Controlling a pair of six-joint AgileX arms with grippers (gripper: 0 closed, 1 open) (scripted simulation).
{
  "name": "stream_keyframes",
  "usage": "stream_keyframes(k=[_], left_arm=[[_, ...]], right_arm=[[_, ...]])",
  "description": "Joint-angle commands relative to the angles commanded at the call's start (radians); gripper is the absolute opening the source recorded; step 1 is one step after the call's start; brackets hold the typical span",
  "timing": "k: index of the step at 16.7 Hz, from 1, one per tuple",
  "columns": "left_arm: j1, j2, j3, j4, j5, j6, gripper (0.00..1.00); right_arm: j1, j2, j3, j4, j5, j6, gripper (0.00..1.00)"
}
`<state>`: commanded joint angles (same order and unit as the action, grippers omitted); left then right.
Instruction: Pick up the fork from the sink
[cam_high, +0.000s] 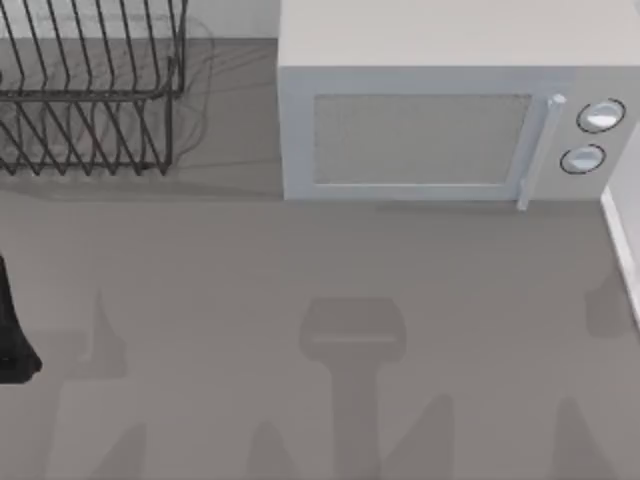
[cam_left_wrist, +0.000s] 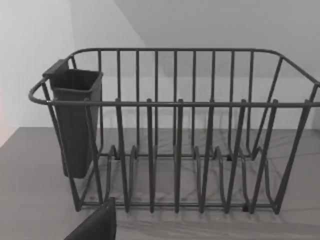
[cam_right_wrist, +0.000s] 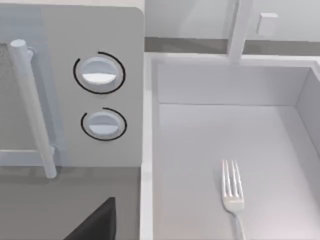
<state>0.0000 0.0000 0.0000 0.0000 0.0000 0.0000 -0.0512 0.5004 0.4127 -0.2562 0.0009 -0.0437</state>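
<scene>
You have soft, even light across all three views, with no glare or hot spots. On the counter in the top view, faint blurred shadows lie along the lower frame, a broad one at lower centre. The dish rack casts thin wire shadows to its right. The fork looks evenly lit in the pale sink. Edges are slightly soft throughout.
</scene>
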Motion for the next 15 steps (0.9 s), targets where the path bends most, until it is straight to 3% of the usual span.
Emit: stream_keyframes(k=[15], left_arm=[[0.0, 0.0, 0.0, 0.0, 0.0, 0.0, 1.0]], right_arm=[[-0.141, 1.424, 1.175, -0.727, 0.002, -0.128, 1.0]])
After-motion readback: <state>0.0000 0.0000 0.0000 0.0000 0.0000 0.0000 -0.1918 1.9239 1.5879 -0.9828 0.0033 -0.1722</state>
